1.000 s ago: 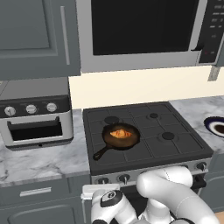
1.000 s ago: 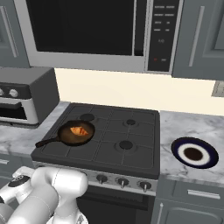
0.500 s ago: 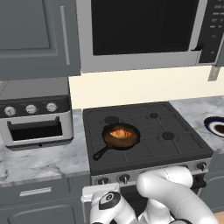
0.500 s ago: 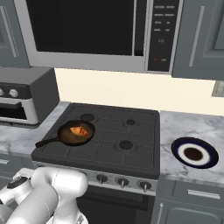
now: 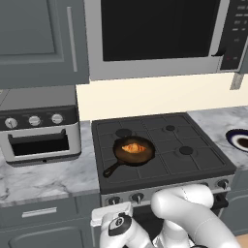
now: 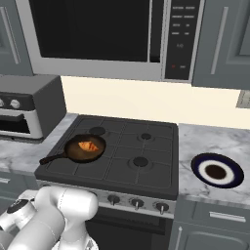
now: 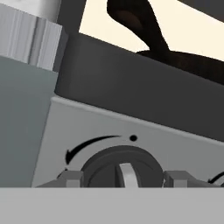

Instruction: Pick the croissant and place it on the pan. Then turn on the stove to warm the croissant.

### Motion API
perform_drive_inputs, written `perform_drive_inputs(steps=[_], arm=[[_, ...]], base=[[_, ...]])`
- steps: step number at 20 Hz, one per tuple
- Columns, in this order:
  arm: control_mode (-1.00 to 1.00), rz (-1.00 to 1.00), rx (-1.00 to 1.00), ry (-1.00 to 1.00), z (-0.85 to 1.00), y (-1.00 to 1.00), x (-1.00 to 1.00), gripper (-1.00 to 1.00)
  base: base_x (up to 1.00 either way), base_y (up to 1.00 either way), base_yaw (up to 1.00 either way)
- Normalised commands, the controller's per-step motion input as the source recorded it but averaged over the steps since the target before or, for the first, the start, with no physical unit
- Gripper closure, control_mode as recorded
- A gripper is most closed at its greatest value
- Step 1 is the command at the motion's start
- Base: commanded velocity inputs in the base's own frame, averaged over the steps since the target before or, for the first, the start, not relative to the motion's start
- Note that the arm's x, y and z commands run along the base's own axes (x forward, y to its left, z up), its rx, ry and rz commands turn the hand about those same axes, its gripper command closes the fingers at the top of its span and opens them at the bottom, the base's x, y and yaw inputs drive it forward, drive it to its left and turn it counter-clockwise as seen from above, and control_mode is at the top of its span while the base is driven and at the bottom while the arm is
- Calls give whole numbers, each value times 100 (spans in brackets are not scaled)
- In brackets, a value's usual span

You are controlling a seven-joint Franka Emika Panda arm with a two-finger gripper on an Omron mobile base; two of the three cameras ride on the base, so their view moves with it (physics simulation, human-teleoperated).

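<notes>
The croissant (image 5: 132, 147) (image 6: 88, 145) lies inside the dark pan (image 5: 145, 156) (image 6: 73, 152), which sits on the front left burner of the stove (image 5: 193, 160) (image 6: 146, 163). The pan's long handle points toward the front left corner. In the hand view my gripper (image 7: 122, 179) is at the silver front panel, open around the leftmost stove knob (image 7: 122, 164), with one fingertip (image 7: 70, 179) on each side of it. The pan handle (image 7: 144, 26) shows dark above the cooktop's edge. My white arm folds low in front of the stove in both base views.
A silver toaster oven (image 5: 38, 131) (image 6: 24, 107) stands on the marble counter to the left. A dark plate with a white ring inside its rim (image 5: 240, 140) (image 6: 216, 171) lies on the right counter. A microwave (image 5: 160, 34) hangs above. More knobs (image 6: 136, 202) line the panel.
</notes>
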Motion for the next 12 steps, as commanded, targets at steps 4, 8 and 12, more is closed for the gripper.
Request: perform_drive_inputs(steps=[4, 8, 12], arm=[[-100, 9, -16, 0, 0, 0, 0, 100], [-100, 8, -16, 0, 0, 0, 1, 100], [-100, 9, -14, 1, 0, 0, 3, 100]], base=[[0, 0, 0], [0, 0, 0], [0, 0, 0]])
